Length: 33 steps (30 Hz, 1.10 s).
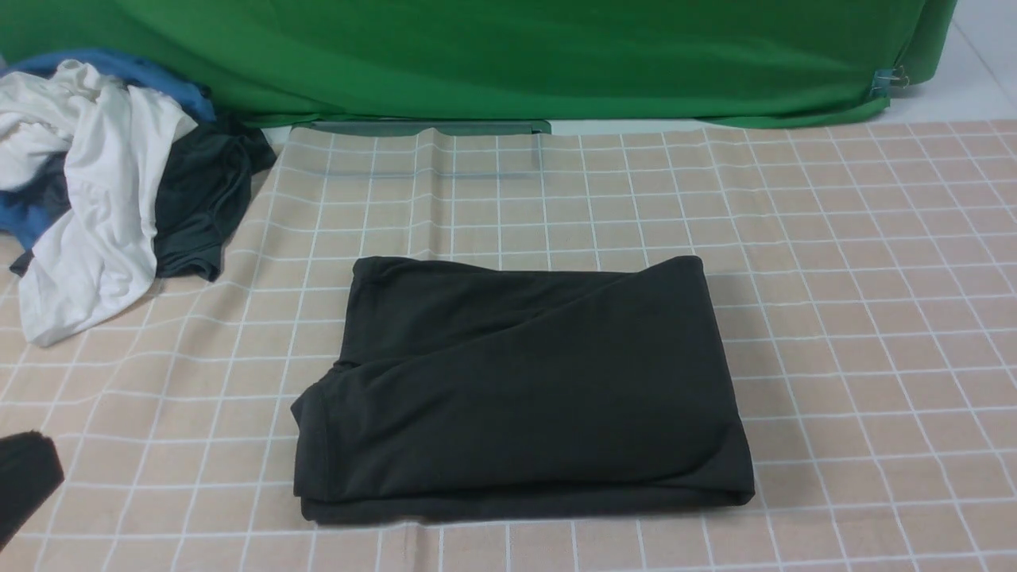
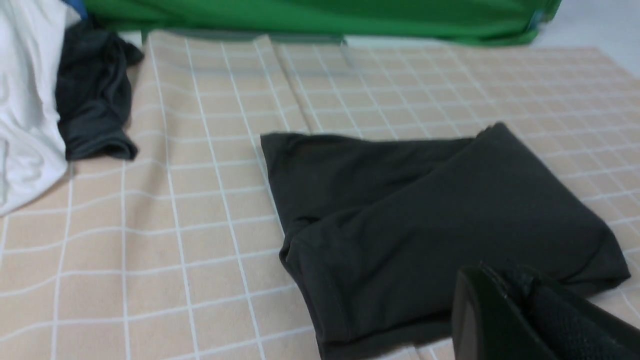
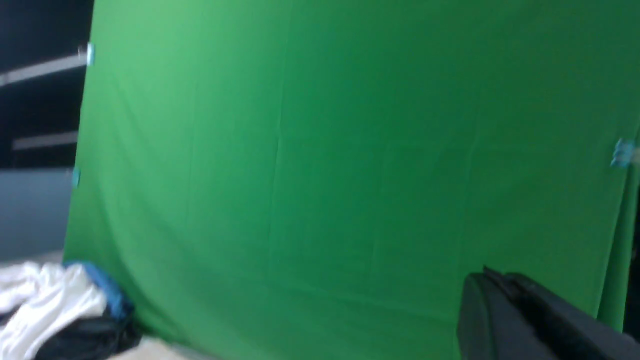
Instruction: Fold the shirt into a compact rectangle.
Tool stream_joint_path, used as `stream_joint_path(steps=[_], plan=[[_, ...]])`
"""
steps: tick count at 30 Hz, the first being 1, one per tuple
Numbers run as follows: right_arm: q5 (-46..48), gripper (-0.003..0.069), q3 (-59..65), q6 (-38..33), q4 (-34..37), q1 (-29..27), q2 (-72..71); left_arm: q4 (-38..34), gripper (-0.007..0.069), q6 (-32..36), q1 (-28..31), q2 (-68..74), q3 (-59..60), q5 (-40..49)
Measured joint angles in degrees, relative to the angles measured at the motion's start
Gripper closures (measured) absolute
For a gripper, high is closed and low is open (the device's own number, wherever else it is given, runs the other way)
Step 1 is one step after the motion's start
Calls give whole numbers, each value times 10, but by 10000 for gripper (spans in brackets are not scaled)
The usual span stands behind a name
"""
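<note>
The black shirt (image 1: pixel 520 389) lies folded into a thick rectangle in the middle of the checked cloth, a sleeve hem showing at its left edge. Its print and neck label are hidden. In the left wrist view the shirt (image 2: pixel 430 225) lies flat just beyond my left gripper (image 2: pixel 505 275), whose fingers are pressed together with nothing between them. In the front view only a dark tip of the left gripper (image 1: pixel 24 477) shows at the lower left, apart from the shirt. My right gripper (image 3: pixel 495 277) is shut and empty, raised and facing the green backdrop; the front view does not show it.
A pile of clothes sits at the far left: a white shirt (image 1: pixel 95 199), a dark teal-grey garment (image 1: pixel 203 202) and blue fabric (image 1: pixel 127 67). A green backdrop (image 1: pixel 508 56) closes off the far side. The checked tablecloth (image 1: pixel 874 318) covers the table.
</note>
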Motion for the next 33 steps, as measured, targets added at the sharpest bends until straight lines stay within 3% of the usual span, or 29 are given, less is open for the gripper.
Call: stream_joint_path(steps=[13,30,33], plan=[[-21,461,45,0,0,0,-40,0,606,2,0,-57,52,-102],[-20,424,45,1,0,0,-40,7,606,14,0,-57,52,-107],[-20,424,45,1,0,0,-40,22,606,24,0,-57,65,-141]])
